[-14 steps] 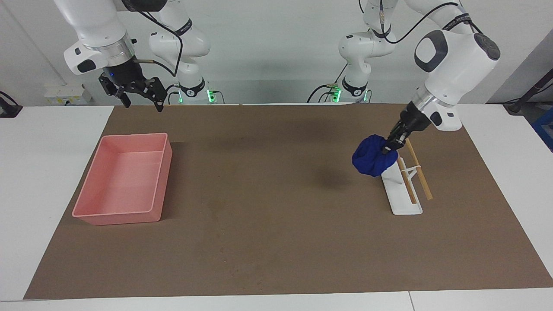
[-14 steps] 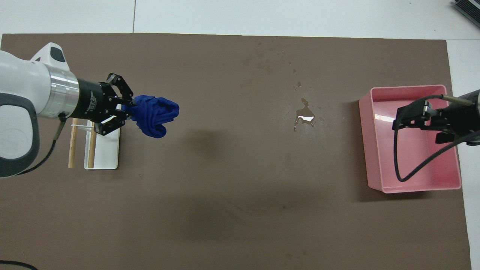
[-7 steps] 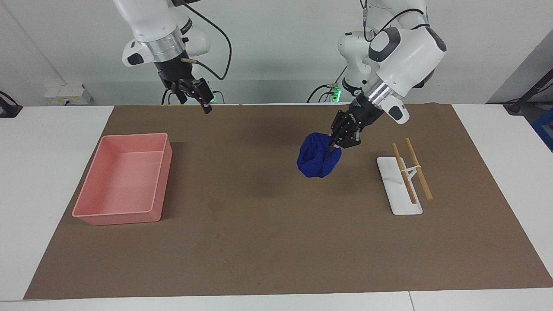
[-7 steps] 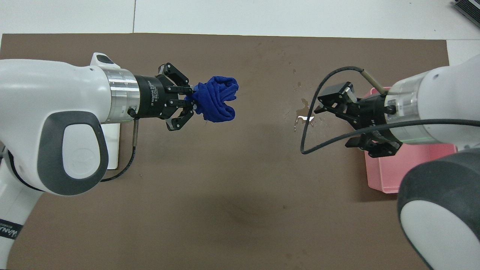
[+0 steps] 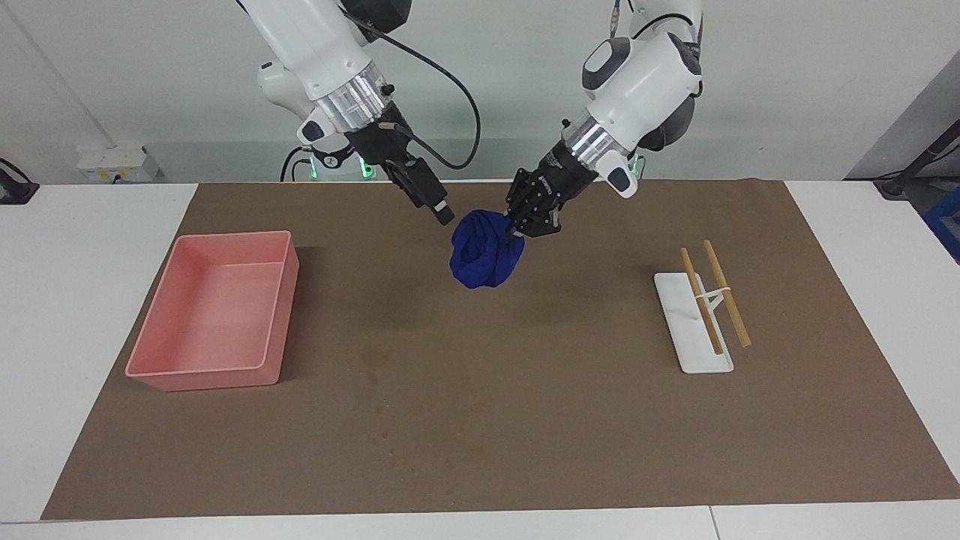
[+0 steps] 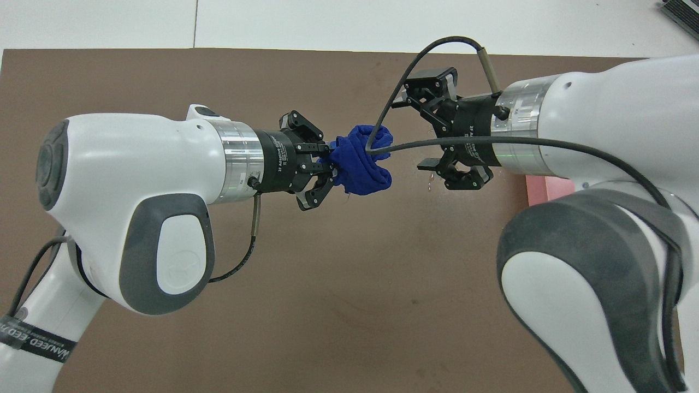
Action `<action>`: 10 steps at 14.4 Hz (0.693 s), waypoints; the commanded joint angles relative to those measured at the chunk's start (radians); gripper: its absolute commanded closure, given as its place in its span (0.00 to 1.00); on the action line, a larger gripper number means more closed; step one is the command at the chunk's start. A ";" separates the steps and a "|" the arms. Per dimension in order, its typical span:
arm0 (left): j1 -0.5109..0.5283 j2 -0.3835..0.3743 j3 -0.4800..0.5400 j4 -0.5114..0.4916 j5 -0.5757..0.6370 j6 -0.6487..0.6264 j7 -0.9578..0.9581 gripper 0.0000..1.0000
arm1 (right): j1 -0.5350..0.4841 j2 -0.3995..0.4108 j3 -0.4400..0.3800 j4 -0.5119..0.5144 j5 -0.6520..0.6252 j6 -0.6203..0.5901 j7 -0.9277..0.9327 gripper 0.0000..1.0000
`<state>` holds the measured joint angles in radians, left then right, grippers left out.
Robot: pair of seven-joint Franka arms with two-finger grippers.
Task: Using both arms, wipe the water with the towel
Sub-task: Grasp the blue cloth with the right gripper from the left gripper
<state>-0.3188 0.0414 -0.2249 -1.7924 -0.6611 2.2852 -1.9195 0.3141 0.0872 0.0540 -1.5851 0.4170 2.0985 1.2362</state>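
Mat (image 5: 480,420) — towel (image 5: 484,259) now mid-table

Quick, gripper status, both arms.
Left gripper: shut on the blue towel, held in the air over the brown mat.
Right gripper: jaws open, holding nothing, beside the towel.

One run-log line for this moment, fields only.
left gripper: shut on towel, over mat | right gripper: open, beside towel | water: unwiped

Left gripper (image 5: 517,229) clamped, right gripper (image 5: 442,214) with fingers apart, both raised.
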 commanded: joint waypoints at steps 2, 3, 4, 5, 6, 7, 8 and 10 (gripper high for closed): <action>-0.025 -0.057 0.009 -0.013 -0.034 0.020 -0.042 1.00 | 0.020 0.043 -0.002 0.039 0.026 0.008 0.016 0.00; -0.025 -0.058 0.007 -0.010 -0.050 0.034 -0.042 1.00 | 0.028 0.037 -0.002 0.027 0.025 0.002 0.017 0.00; -0.026 -0.057 0.004 -0.012 -0.063 0.080 -0.042 1.00 | 0.040 0.031 -0.002 0.013 0.022 0.003 0.020 0.00; -0.043 -0.057 -0.007 -0.019 -0.064 0.133 -0.042 1.00 | 0.052 0.029 -0.003 0.010 0.013 0.003 0.022 0.00; -0.069 -0.058 -0.005 -0.039 -0.063 0.178 -0.044 1.00 | 0.054 0.028 -0.002 0.007 0.013 0.002 0.023 0.01; -0.078 -0.063 -0.007 -0.050 -0.064 0.204 -0.044 1.00 | 0.054 0.023 -0.002 0.002 0.011 -0.008 0.023 0.00; -0.083 -0.063 -0.007 -0.050 -0.064 0.215 -0.044 1.00 | 0.056 0.017 -0.002 -0.004 0.011 -0.032 0.023 0.00; -0.083 -0.063 -0.007 -0.050 -0.066 0.217 -0.044 1.00 | 0.057 0.006 -0.002 -0.019 0.011 -0.055 0.014 0.05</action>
<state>-0.3900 0.0025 -0.2385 -1.8203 -0.6988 2.4720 -1.9556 0.3707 0.1233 0.0539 -1.5717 0.4213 2.0619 1.2440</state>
